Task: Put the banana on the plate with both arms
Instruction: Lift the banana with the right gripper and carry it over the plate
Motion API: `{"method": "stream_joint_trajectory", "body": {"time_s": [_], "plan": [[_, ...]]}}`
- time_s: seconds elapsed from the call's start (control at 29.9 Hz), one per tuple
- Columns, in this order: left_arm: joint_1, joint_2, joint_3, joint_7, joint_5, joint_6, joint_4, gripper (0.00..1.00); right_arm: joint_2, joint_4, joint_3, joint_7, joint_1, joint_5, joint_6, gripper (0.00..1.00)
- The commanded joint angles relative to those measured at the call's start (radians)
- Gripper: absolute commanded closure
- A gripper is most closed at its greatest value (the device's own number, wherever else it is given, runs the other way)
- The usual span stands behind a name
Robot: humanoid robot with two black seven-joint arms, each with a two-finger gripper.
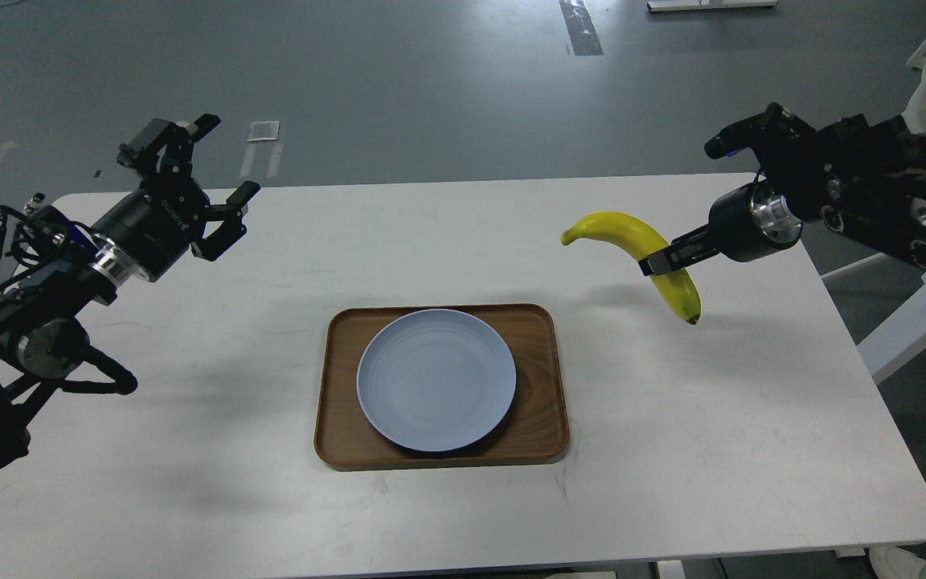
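Note:
The yellow banana (632, 241) hangs in the air above the table, right of the tray, stem end pointing left and dark tip pointing down. My right gripper (660, 261) is shut on its middle and holds it lifted. The pale blue-grey plate (436, 379) lies empty on the brown wooden tray (539, 386) at the table's middle. My left gripper (210, 173) is open and empty, raised above the table's far left part, well away from the plate and the banana.
The white table's right edge runs under my right arm. A white piece of furniture (925, 297) stands beyond the right edge. Grey floor lies behind the table.

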Motion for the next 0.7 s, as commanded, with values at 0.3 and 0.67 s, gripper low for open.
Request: {"method": "stream_joint_trajectory", "body": {"time_s": [0.3, 0.67], "plan": [[-0.002, 0.002, -0.006, 0.002, 0.000, 0.000, 0.000, 0.02, 0.260, 0.029, 0.025, 0.000, -0.040, 0.140, 0.000, 0.83], [-0.005, 0.005, -0.006, 0.002, -0.001, 0.000, -0.001, 0.02, 0.412, -0.071, 0.025, 0.000, -0.130, 0.200, 0.000, 0.80]]}}
